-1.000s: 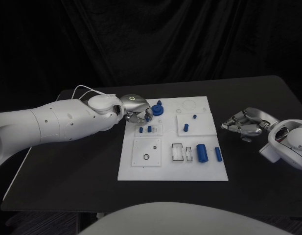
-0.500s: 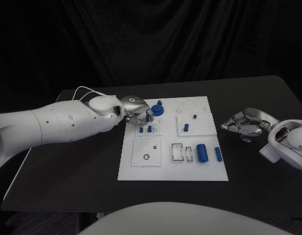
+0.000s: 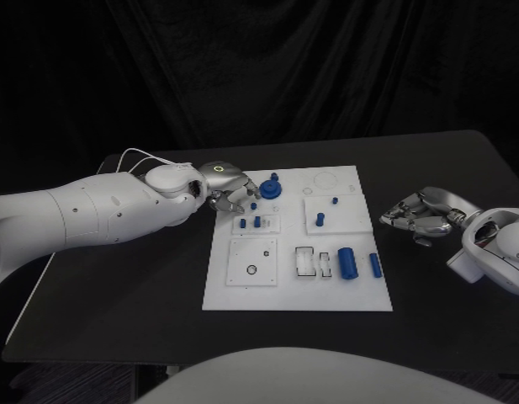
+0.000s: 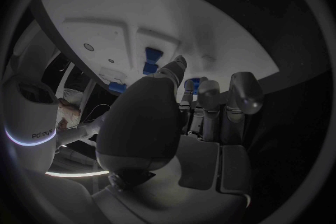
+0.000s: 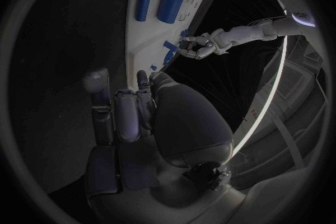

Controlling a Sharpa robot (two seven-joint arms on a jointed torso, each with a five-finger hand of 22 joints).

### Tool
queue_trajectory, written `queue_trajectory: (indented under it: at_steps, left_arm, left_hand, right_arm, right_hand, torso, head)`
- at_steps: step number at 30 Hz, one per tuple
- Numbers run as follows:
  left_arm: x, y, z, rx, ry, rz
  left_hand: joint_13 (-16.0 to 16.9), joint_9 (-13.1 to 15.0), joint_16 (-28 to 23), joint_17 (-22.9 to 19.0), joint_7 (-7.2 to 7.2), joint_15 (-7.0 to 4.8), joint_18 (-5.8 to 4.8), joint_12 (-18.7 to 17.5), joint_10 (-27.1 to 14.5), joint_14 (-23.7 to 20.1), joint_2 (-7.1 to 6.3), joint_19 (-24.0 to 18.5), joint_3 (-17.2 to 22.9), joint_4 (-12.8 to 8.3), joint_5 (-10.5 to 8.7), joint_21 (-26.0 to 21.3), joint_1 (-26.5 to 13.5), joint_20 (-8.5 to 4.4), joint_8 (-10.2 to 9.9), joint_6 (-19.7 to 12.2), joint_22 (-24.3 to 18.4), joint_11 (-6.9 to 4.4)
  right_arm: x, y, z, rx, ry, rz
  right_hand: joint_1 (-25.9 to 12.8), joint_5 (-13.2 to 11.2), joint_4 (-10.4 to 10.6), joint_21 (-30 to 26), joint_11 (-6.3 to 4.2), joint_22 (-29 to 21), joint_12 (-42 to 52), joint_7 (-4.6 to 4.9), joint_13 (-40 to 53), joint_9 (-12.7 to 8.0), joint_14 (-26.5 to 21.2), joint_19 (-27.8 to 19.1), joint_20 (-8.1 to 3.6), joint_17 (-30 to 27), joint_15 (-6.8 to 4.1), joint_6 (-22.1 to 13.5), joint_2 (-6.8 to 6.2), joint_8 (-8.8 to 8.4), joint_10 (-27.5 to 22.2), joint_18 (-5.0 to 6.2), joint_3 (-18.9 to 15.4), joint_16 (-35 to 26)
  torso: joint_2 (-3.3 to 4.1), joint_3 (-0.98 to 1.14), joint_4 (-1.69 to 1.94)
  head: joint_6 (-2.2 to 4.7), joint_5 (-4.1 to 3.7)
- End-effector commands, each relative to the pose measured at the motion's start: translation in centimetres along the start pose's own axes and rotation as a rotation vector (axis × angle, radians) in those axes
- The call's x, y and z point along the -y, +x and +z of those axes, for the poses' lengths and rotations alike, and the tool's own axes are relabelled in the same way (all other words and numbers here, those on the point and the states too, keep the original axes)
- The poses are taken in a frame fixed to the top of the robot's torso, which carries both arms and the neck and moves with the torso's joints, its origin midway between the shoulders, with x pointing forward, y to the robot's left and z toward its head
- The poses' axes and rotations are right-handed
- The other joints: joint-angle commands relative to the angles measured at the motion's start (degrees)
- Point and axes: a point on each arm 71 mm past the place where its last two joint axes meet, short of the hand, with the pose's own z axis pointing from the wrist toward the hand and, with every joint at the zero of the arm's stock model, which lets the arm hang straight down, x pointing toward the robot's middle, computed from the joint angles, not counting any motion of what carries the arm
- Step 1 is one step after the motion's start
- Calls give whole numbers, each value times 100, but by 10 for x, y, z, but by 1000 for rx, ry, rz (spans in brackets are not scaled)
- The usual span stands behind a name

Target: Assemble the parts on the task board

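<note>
Two arms flank the white board (image 3: 295, 295) on the black counter (image 3: 126, 286). Left hand (image 3: 225, 187), at the board's far left corner, holds nothing, its fingers loosely apart just beside the blue knob (image 3: 270, 188); a second ago it sat closer against that knob. Right hand (image 3: 420, 215) hovers curled and empty above the counter, unmoved. Likely step: seating the knob; next calls for drawing the left hand away from it. Blue cylinders (image 3: 346, 262) lie near the front edge.
</note>
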Motion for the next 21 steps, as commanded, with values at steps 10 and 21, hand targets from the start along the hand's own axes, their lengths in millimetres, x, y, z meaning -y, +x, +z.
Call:
queue_trajectory:
  at_steps: [10,21]
  left_arm:
    - [-27,-23,-38,394,-84,-47]
    - [-25,-31,-72,533,-5,-615]
  left_hand:
    - [-19,-114,-524,-767,65,-7,216,220,20,-451,-25,-399,-13,195,296,-846,154,9,101,206,539,-21]
    - [-41,-368,-2509,-2335,824,755,341,836,-203,-3035,428,-2678,6,620,1581,-4172,-412,513,59,725,-369,526]
  right_arm:
    - [-21,-20,-5,76,-45,-8]
    - [-76,-42,3,89,-171,-216]
  right_hand:
    - [56,18,-22,-122,8,454,-64,-11,-401,7,-79,-57,-4,408,-13,47,-106,-11,-104,53,31,-111]
    - [353,-201,-106,-1519,52,70,-1572,23,-2308,46,-641,-649,44,-297,35,58,-366,11,-1773,240,207,-1016]
  torso:
    - [-14,-42,9]
    - [-56,-156,83]
  head:
    - [1,134]
    - [1,383]
